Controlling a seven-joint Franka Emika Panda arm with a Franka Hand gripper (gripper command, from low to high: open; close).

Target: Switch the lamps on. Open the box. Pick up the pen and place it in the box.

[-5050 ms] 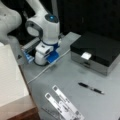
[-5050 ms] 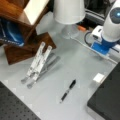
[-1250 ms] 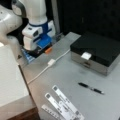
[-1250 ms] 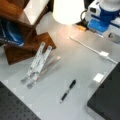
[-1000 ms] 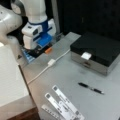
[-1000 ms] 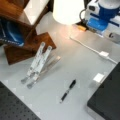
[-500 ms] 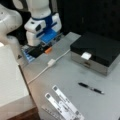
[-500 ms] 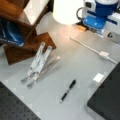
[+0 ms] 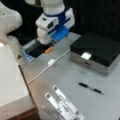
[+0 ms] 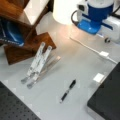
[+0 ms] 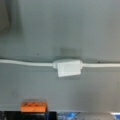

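The blue-and-white gripper (image 9: 47,46) is positioned upper left; jaw state cannot be told. The slim black silver-banded pen (image 9: 90,88) lies lower right, judged light, rigid, best gripped mid-barrel.

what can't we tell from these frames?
- Gripper: fingers not seen in any view; in a front view the arm's white and blue head covers them.
- Box: lid shut, so the inside is hidden; in a front view the edges cut it off.
- Lamp: cut off by a front view's top.
- Pen: markings too small.
- Inline switch on the white cable: position unreadable in the wrist view.
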